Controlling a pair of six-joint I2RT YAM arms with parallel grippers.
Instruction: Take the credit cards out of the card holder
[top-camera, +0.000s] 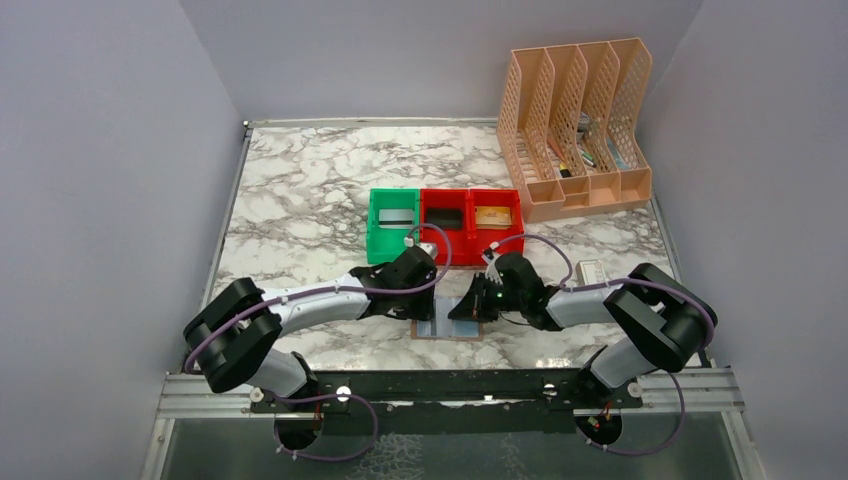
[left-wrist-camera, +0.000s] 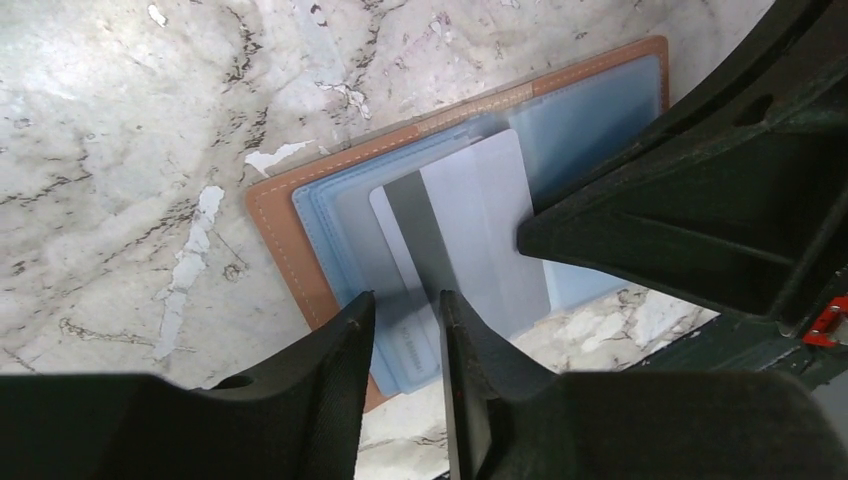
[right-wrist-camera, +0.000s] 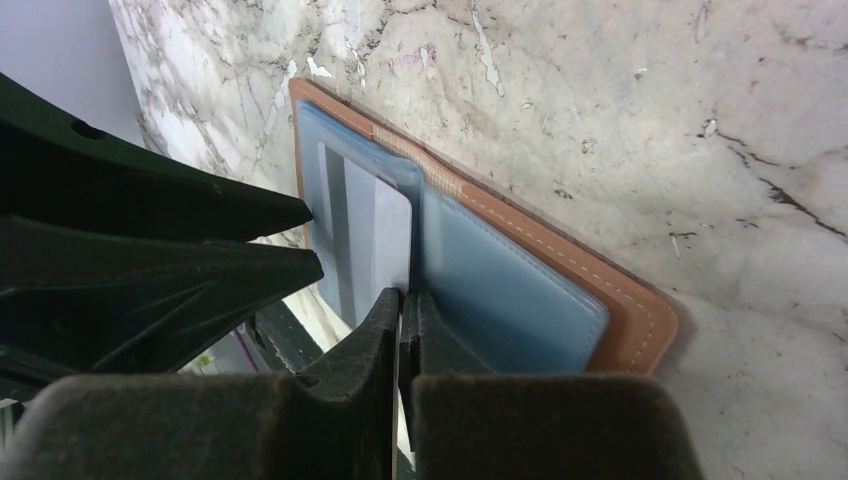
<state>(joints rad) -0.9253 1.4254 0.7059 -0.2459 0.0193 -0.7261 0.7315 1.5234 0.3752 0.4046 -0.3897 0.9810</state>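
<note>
The card holder (top-camera: 452, 331) lies open on the marble near the front edge, brown rim (left-wrist-camera: 288, 240) around light blue pockets (right-wrist-camera: 510, 290). A silver-grey credit card (left-wrist-camera: 470, 225) with a dark stripe sticks partly out of its left pocket. My right gripper (right-wrist-camera: 403, 296) is shut on that card's edge (right-wrist-camera: 385, 230); it enters the left wrist view from the right (left-wrist-camera: 524, 236). My left gripper (left-wrist-camera: 404, 298) is open by a narrow gap, fingertips low over the holder's near pocket edge. It shows at the left of the right wrist view (right-wrist-camera: 312, 240).
One green bin (top-camera: 393, 226) and two red bins (top-camera: 470, 222) stand just behind the grippers, with cards lying in them. A peach file organizer (top-camera: 575, 130) stands at the back right. A small white box (top-camera: 590, 272) lies by the right arm.
</note>
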